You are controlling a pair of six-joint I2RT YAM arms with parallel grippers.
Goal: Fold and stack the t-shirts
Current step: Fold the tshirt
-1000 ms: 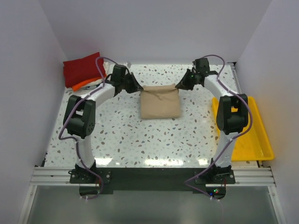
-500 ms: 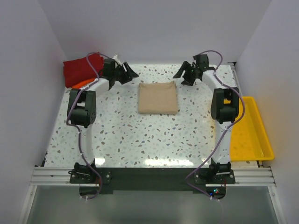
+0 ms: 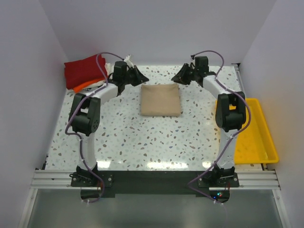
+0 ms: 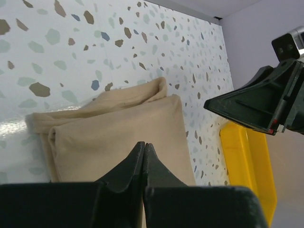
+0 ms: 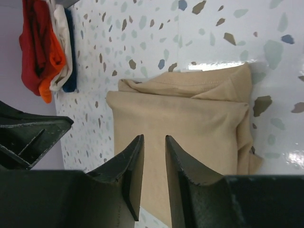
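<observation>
A tan t-shirt (image 3: 161, 100), folded into a soft, near-square pad, lies flat on the glossy speckled terrazzo table (image 3: 142, 137), toward its far side and about midway across. Its top face is smooth. The far edge shows rolled, layered folds and a stitched hem.

The two black pincers flank that far edge. The left gripper (image 3: 141, 77) hangs just beside the far-left corner, its wedge-shaped fingers pressed tip to tip with nothing between them. The right gripper (image 3: 178, 77) hangs just beside the far-right corner, its fingers parted by a narrow gap, and no cloth is caught in it. Neither tip touches the fabric.

Well apart, in the far-left corner of the table, sits a pile of folded cloth with a dark red shirt (image 3: 84, 71) on top and an orange shirt (image 3: 85, 85) peeking out beneath. A rigid yellow plastic tray (image 3: 259, 137) sits at the right edge.
</observation>
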